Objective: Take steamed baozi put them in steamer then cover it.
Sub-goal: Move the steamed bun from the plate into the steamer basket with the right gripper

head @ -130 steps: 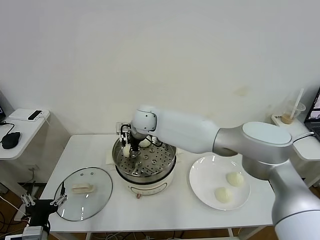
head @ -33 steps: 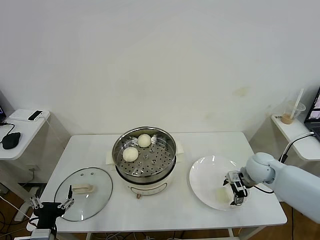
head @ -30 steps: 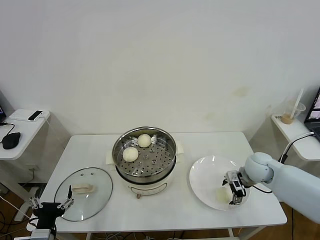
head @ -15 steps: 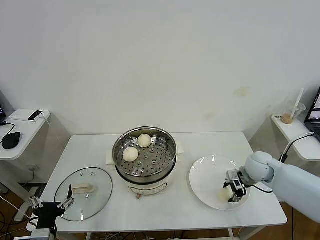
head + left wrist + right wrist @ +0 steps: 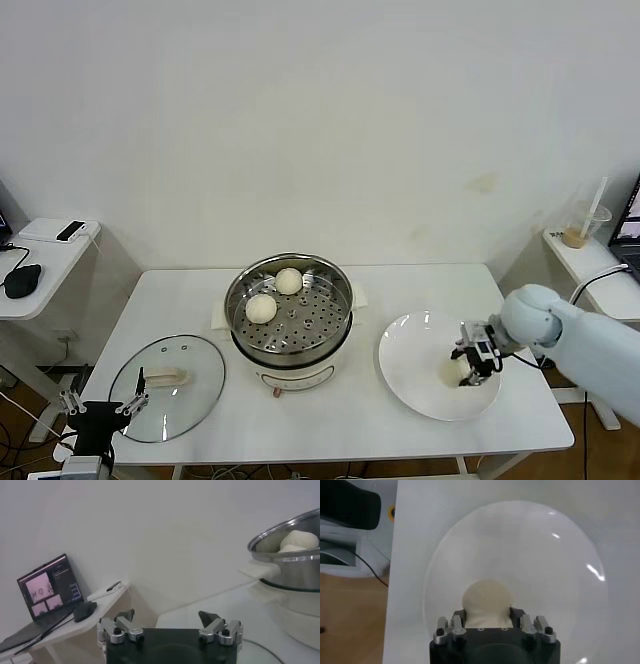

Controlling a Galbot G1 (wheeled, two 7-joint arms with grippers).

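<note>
The steel steamer (image 5: 335,322) stands mid-table on its cream pot base, uncovered. Two steamed baozi (image 5: 261,308) (image 5: 289,281) lie inside it. My right gripper (image 5: 471,362) (image 5: 487,611) is low over the right part of the white plate (image 5: 410,360) (image 5: 530,555). It is shut on a third baozi (image 5: 452,370) (image 5: 487,594), with a finger pressing each side. The cover (image 5: 190,395), a glass lid with a cream handle (image 5: 165,377), lies flat at the front left. My left gripper (image 5: 100,409) (image 5: 167,616) waits open and empty just beyond the lid's front-left rim.
A side table with a phone (image 5: 70,230) and a mouse (image 5: 21,279) stands at the far left. A drink cup with a straw (image 5: 583,226) sits on a shelf at the far right. The left wrist view shows the steamer wall (image 5: 292,562) and a laptop (image 5: 49,586).
My right gripper has shut on the baozi on the plate and carried it a little up and back. The left arm, the lid and the steamer's baozi have not moved.
</note>
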